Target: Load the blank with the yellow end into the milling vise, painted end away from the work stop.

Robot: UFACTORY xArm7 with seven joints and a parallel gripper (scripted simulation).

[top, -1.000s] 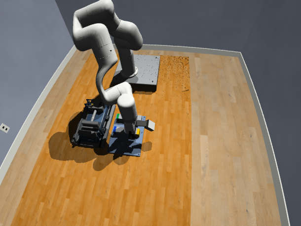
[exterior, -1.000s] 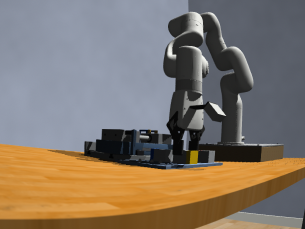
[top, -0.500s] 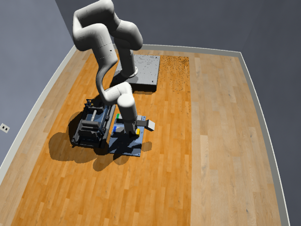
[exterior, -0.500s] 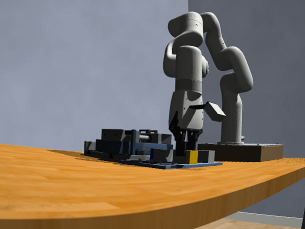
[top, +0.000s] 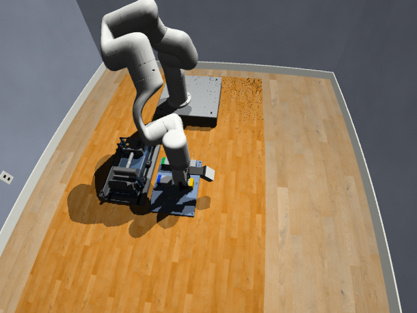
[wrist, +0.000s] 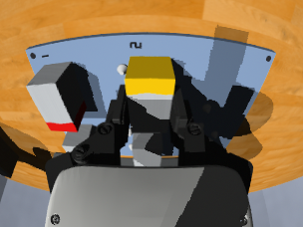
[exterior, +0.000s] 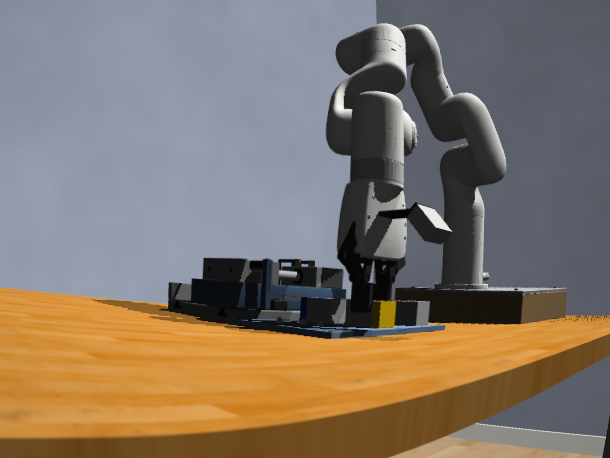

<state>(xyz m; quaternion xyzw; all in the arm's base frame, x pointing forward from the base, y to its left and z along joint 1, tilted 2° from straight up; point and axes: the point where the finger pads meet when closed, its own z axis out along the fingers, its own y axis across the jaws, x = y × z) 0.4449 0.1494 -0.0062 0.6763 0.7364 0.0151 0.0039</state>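
Observation:
The grey blank with the yellow end point(wrist: 151, 82) lies on the blue infeed plate point(top: 174, 198); its yellow end also shows in the top view point(top: 191, 182) and the exterior view point(exterior: 383, 313). My gripper point(wrist: 150, 98) point(exterior: 371, 290) is down over this blank and shut on its grey body, fingers on both long sides. A blank with a red end point(wrist: 62, 98) lies to its left in the wrist view. A blank with a blue end point(top: 159, 178) and one with a green end point(top: 164, 160) lie on the plate too. The dark milling vise point(top: 128, 174) stands left of the plate.
The arm's grey base plate point(top: 198, 100) stands behind the infeed plate. The vise's moving jaw with hoses point(top: 124, 145) is at its far end. The wrist camera housing point(top: 208, 172) sticks out to the right of the gripper.

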